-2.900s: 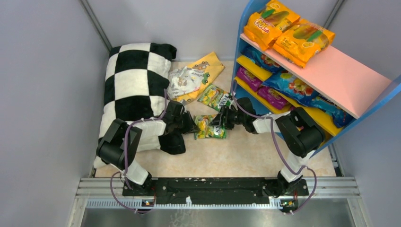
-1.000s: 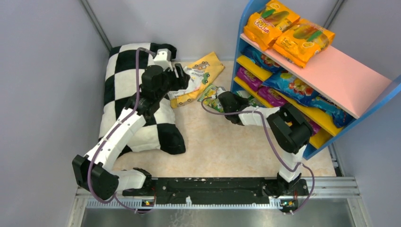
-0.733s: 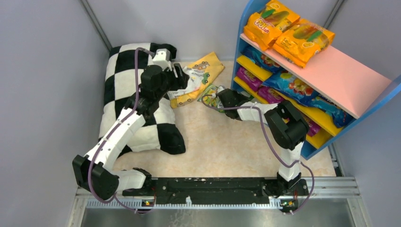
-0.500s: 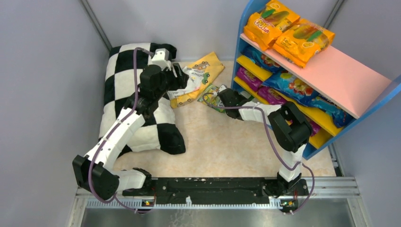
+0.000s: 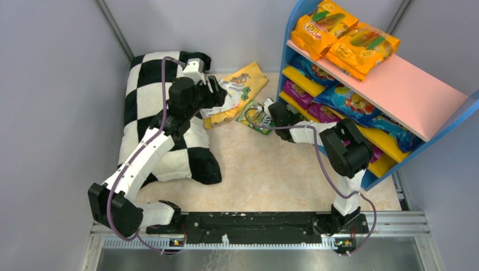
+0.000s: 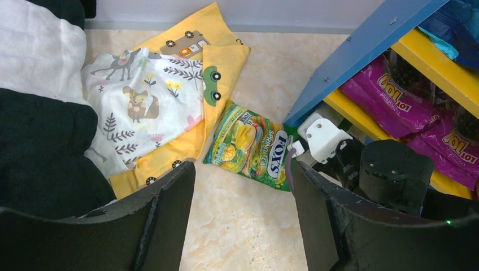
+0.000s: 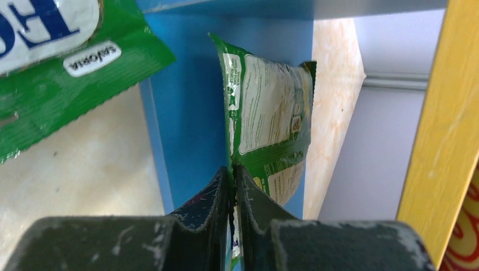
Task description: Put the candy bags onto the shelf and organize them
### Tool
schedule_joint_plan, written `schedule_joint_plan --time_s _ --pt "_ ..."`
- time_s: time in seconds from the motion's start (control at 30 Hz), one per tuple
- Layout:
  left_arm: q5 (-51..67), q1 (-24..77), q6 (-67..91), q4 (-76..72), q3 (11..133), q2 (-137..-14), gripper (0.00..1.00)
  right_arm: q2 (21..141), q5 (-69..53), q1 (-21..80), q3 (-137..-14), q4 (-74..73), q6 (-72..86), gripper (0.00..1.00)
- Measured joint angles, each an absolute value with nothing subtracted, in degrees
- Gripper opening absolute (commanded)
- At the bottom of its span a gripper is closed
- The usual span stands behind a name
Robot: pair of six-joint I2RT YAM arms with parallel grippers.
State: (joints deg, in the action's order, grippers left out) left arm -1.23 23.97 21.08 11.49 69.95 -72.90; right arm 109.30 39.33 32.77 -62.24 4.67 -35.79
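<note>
Currently, the right gripper (image 7: 231,195) is clamped on a green candy bag (image 7: 271,113) at the shelf's (image 7: 186,113) blue side panel. A second green bag (image 6: 251,147) lies on the floor (image 6: 265,62) beside the shelf. The left gripper (image 6: 240,192) hangs released, left of it.
</note>
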Motion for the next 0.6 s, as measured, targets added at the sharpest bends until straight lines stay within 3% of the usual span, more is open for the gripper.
schedule_joint_plan --time_s 0.6 --pt "-0.89 23.20 21.32 11.18 69.89 -73.93 0.71 113.60 30.70 31.24 -56.58 22.24 -49.84 0.05"
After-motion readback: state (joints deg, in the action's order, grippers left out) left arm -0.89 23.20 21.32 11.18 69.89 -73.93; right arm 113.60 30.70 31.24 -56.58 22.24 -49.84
